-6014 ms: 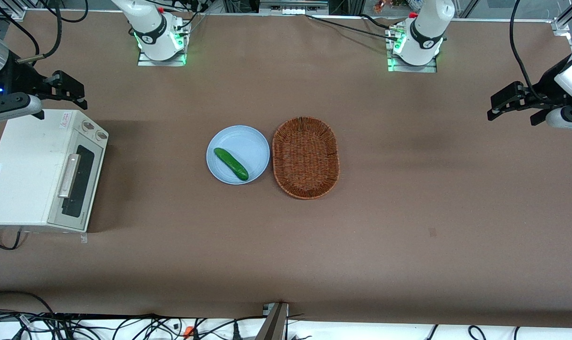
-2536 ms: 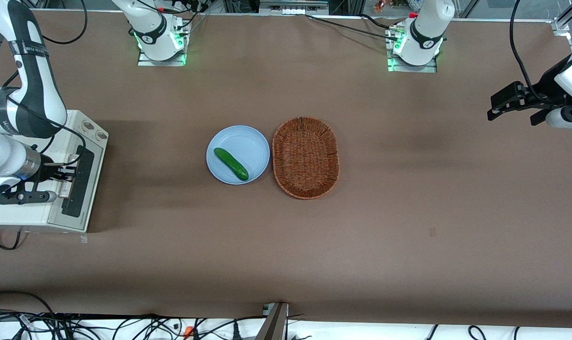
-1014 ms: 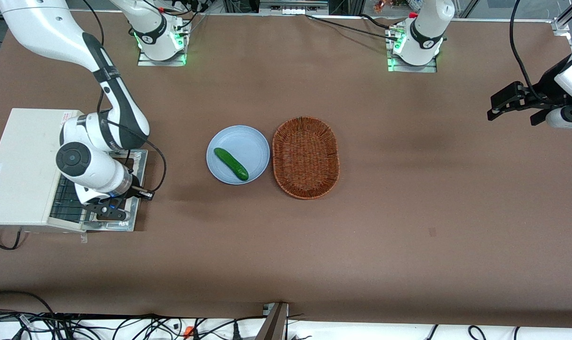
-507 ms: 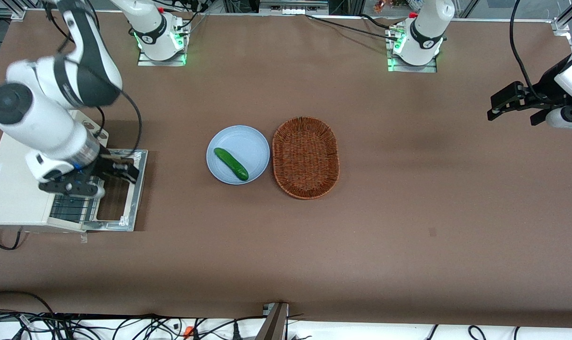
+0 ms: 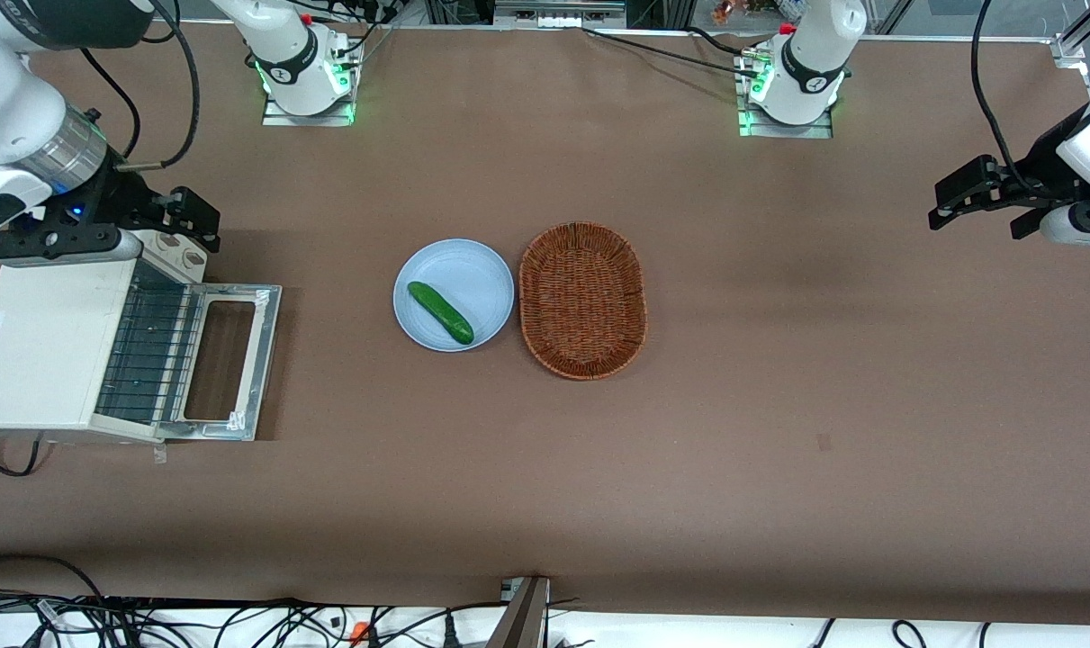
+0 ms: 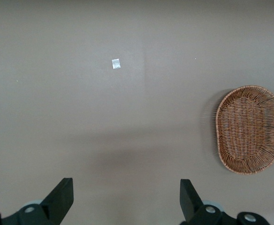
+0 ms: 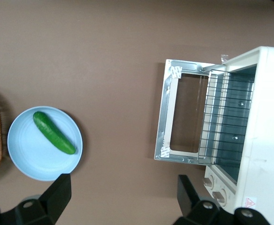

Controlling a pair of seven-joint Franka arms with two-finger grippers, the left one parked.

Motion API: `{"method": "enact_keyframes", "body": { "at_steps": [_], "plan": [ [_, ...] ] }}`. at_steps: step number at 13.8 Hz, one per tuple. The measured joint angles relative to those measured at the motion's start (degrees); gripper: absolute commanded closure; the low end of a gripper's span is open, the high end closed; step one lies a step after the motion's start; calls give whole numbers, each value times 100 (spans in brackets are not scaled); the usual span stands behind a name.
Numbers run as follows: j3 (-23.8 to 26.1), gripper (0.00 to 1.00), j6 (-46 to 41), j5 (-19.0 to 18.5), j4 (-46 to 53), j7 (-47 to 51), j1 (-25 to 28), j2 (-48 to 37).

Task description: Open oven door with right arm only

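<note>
Metal-framed oven door (image 5: 229,360) lies flat open; both wrist views show the claws (image 7: 123,206) spread, holding nothing.

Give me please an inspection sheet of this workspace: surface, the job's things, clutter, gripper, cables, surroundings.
Surface: brown table, one small pale scrap on it.
Job's things: oven door folded down flat on the table, wire rack inside showing; right arm raised above the oven.
Clutter: cucumber on blue plate; empty wicker basket beside it.
Gripper: right gripper open, holds nothing, above the oven's knob end.
Cables: black bundle along the edge nearest the front camera.
Surroundings: two pedestals lit green.
</note>
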Motion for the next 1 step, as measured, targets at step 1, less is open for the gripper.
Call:
{"method": "enact_keyframes", "body": {
  "at_steps": [1],
  "plan": [
    [0,0,-12,13,0,-101,-31,-12]
  ]
}}
